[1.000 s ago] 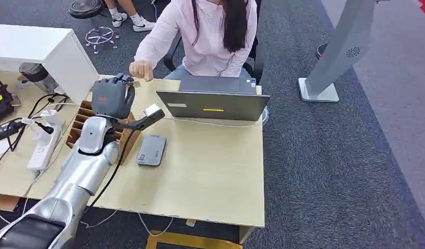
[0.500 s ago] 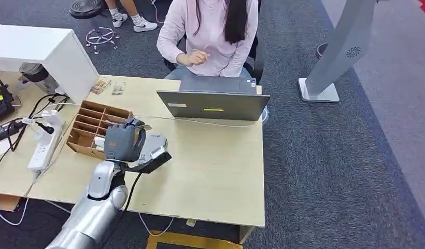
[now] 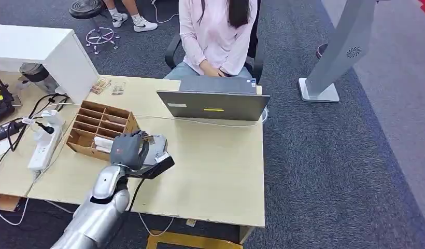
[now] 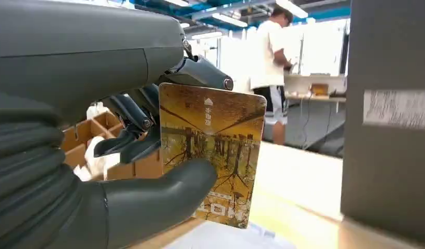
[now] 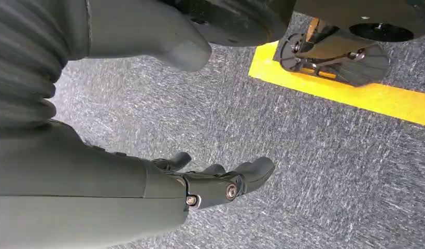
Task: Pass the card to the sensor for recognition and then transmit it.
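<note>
Left hand [image 4: 122, 155] pinches the card [image 4: 213, 161] upright between thumb and fingers.

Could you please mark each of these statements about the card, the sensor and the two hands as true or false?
1. The left hand holds the card. True.
2. The left hand is above the grey sensor on the table. True.
3. The right hand holds a card. False: it holds nothing, fingers apart, over the carpet.
4. The laptop is closed flat. False: it stands open.
5. The cardboard organiser sits to the right of the laptop. False: it sits to its left.
</note>
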Controlling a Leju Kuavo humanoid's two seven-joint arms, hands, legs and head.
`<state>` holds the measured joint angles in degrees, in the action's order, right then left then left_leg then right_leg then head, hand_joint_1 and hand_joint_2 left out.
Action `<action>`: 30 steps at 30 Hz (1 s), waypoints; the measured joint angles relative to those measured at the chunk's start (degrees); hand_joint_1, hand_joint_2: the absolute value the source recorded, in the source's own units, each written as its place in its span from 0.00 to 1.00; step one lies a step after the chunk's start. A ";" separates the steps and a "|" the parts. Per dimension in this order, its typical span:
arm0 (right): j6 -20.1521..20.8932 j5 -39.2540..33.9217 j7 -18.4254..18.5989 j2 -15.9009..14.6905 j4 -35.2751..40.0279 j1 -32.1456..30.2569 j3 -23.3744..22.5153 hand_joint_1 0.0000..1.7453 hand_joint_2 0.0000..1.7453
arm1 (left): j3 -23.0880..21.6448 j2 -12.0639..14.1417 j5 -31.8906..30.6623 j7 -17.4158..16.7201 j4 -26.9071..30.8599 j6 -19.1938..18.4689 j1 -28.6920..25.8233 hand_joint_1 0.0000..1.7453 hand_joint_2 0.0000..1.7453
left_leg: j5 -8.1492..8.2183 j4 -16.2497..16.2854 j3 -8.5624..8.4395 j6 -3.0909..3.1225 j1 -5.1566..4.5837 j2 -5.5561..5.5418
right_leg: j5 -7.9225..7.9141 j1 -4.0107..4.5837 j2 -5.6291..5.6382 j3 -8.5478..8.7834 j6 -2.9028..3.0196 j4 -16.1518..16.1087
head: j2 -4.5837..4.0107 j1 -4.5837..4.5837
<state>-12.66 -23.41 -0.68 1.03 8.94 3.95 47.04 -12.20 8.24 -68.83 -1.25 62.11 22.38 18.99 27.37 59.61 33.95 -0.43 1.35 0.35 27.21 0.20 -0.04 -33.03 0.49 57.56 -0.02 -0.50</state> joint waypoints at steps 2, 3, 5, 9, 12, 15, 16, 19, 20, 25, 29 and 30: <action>0.07 -0.02 0.06 0.00 -0.02 -0.03 0.00 0.00 1.00 | 0.00 -0.13 -0.39 -0.48 -0.98 -0.88 0.37 1.00 1.00 | 0.00 0.00 0.00 0.00 0.00 0.00 | 0.00 0.00 0.00 0.00 0.00 0.00 | 0.00 0.00; 0.11 -0.07 0.13 0.00 -0.02 -0.02 0.00 0.00 1.00 | 0.00 -0.28 -0.57 -0.85 -1.55 -1.71 0.63 1.00 1.00 | 0.00 0.00 0.00 0.00 0.00 0.00 | 0.00 0.00 0.00 0.00 0.00 0.00 | 0.00 0.00; 0.24 -0.35 0.20 0.00 -0.02 0.00 0.00 0.00 1.00 | 0.00 -0.70 -1.07 -1.53 -3.02 -3.85 1.40 1.00 1.00 | 0.00 0.01 -0.01 0.00 0.00 -0.02 | 0.00 0.00 -0.01 0.00 0.00 0.00 | 0.00 0.00; 0.31 -0.68 0.33 0.00 -0.02 -0.02 0.07 0.00 1.00 | -0.02 -1.66 -1.29 -2.95 -5.81 -7.54 2.97 1.00 1.00 | 0.00 0.01 -0.01 0.00 0.00 -0.03 | 0.00 0.00 -0.03 0.02 0.00 0.00 | 0.00 0.02; 0.31 -0.81 0.35 0.00 -0.02 0.03 0.24 0.00 1.00 | -0.02 -2.07 -1.22 -3.43 -7.21 -8.52 4.12 1.00 1.00 | 0.00 0.00 -0.05 0.01 -0.01 -0.01 | -0.01 -0.01 -0.03 0.06 0.00 0.00 | 0.00 0.00; 0.31 -0.81 0.35 0.00 -0.02 -0.01 0.28 0.00 1.00 | -0.02 -2.34 -1.22 -3.45 -7.87 -8.59 4.52 1.00 1.00 | 0.00 0.00 -0.06 0.00 -0.01 -0.01 | 0.00 -0.01 -0.03 0.06 0.01 0.00 | 0.00 0.00; 0.31 -0.81 0.35 0.00 -0.02 0.00 0.31 0.00 1.00 | -0.02 -2.40 -1.22 -3.45 -8.08 -8.61 4.60 1.00 1.00 | 0.00 0.00 -0.07 0.00 -0.01 -0.02 | 0.00 -0.01 -0.03 0.06 0.01 0.00 | 0.00 0.00; 0.33 -0.83 0.46 0.00 -0.02 0.00 0.31 0.00 1.00 | -0.04 -2.49 -1.20 -3.65 -8.70 -9.35 5.05 1.00 1.00 | -0.03 -0.01 -0.09 0.03 -0.01 -0.02 | -0.01 -0.01 -0.03 0.09 0.01 0.00 | 0.00 0.00; 0.33 -0.85 0.48 0.00 -0.02 0.00 0.31 0.00 1.00 | -0.04 -2.49 -1.18 -3.67 -8.78 -9.53 5.23 1.00 1.00 | -0.03 -0.01 -0.10 0.03 -0.01 -0.02 | -0.01 -0.01 -0.03 0.10 0.01 0.00 | 0.00 0.00; 0.46 -1.01 0.48 0.00 -0.02 0.00 0.33 0.00 1.00 | -0.07 -2.25 -0.90 -2.60 -8.61 -5.24 5.68 1.00 1.00 | -0.07 -0.02 -0.13 -0.01 -0.01 -0.01 | -0.03 0.00 -0.02 0.11 0.04 0.02 | 0.00 0.00; 0.39 -1.01 0.37 0.00 -0.04 -0.06 0.46 0.00 1.00 | -0.07 -0.63 -1.55 -1.18 -4.23 2.34 7.41 1.00 1.00 | -0.10 -0.02 -0.12 -0.01 0.00 -0.03 | -0.03 0.00 -0.03 0.09 0.04 0.02 | 0.00 0.02; 0.39 -1.01 0.26 0.00 -0.04 -0.04 0.57 0.00 1.00 | -0.07 -0.17 -2.03 -0.96 -2.74 3.04 8.29 1.00 1.00 | -0.10 -0.02 -0.13 -0.01 0.00 -0.03 | -0.03 0.00 -0.03 0.09 0.04 0.03 | 0.00 0.00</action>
<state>-12.26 -24.41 -0.42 1.03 8.90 3.91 47.60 -12.26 8.07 -70.85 -2.21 59.38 25.42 27.28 27.27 59.59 33.82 -0.44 1.35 0.32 27.18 0.20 -0.07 -32.94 0.52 57.59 -0.02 -0.50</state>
